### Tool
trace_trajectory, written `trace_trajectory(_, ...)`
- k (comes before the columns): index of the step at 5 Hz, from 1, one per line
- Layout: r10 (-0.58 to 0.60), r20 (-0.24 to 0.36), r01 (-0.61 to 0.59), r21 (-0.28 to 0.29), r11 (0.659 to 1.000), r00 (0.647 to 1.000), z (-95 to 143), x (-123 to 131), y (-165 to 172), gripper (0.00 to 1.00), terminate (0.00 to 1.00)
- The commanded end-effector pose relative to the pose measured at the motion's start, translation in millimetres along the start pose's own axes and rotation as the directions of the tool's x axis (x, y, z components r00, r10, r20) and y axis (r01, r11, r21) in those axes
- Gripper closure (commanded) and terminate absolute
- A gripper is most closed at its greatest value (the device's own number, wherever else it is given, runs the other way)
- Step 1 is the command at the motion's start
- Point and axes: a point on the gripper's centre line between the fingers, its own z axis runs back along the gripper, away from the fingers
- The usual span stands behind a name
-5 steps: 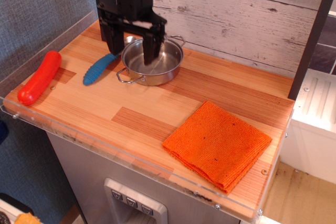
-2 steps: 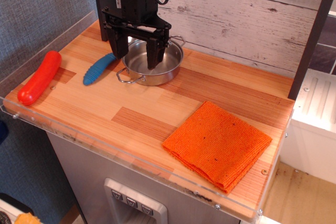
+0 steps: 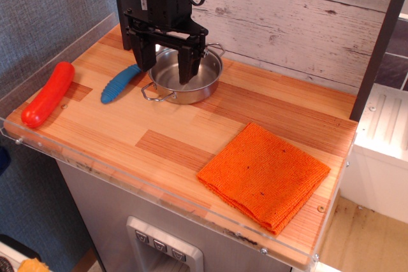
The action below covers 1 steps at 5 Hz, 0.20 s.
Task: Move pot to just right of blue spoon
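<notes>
The shiny steel pot (image 3: 191,81) sits on the wooden counter (image 3: 191,132) at the back, just right of the blue spoon (image 3: 120,84). The spoon lies diagonally; its blue ribbed handle shows, and its metal bowl is hidden behind my gripper. My black gripper (image 3: 164,62) hangs over the pot's left side with its fingers spread. One finger (image 3: 186,65) is in front of the pot's inside, and the other (image 3: 143,55) is outside its left rim. It holds nothing.
A red sausage-shaped object (image 3: 48,93) lies at the counter's left edge. A folded orange cloth (image 3: 264,173) lies at the front right. A plank wall stands behind, and a clear plastic lip runs along the counter's edges.
The gripper has barely moved above the pot since a second ago. The pot and spoon have not moved.
</notes>
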Motion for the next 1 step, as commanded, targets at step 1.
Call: trace_trajectory(1,0.001,0.067,-0.002,0.016,1.000,0.998,20.0,-4.9,5.1,0.00,1.00)
